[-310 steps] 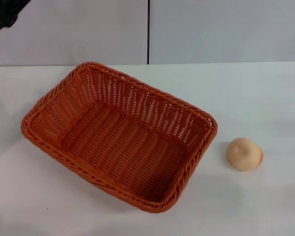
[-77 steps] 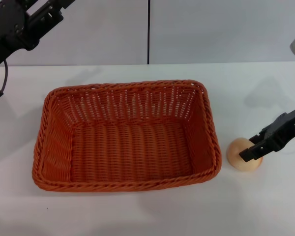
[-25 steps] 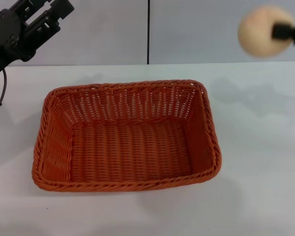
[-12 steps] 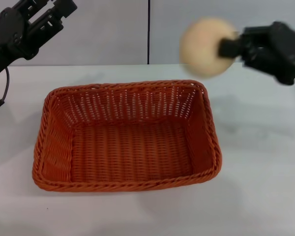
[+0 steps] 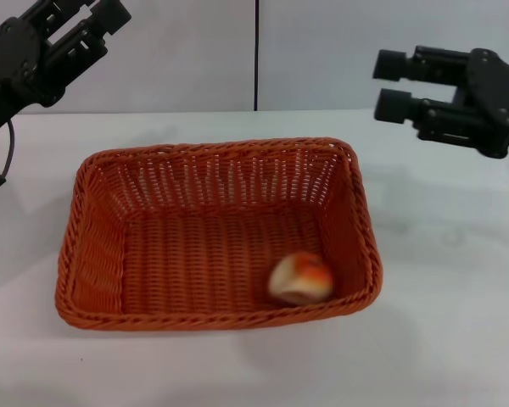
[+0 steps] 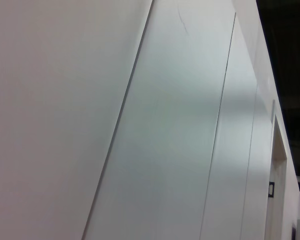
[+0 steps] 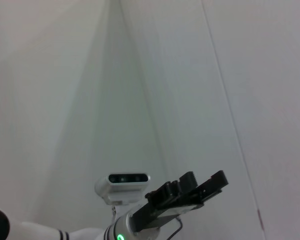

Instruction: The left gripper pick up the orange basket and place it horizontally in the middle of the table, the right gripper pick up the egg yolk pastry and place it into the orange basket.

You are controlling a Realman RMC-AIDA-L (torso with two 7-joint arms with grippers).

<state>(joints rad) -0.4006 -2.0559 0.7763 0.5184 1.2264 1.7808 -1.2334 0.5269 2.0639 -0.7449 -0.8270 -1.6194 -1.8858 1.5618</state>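
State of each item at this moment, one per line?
orange basket: flat on the table, lying horizontally, holding the pastry.
egg yolk pastry: inside the basket, near its right front corner.
right claw: open, empty, above the table to the basket's right rear.
left claw: open, empty, raised at far left.

One basket (image 5: 212,246), one pastry (image 5: 300,278) inside it, one bench (image 5: 458,280), and two hands: left (image 5: 89,25), right (image 5: 390,85).

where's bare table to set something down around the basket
Bare table lies right of the orange basket, also in front of it and behind its far rim. Inside, the floor's left part is free; the egg yolk pastry fills the near right corner.
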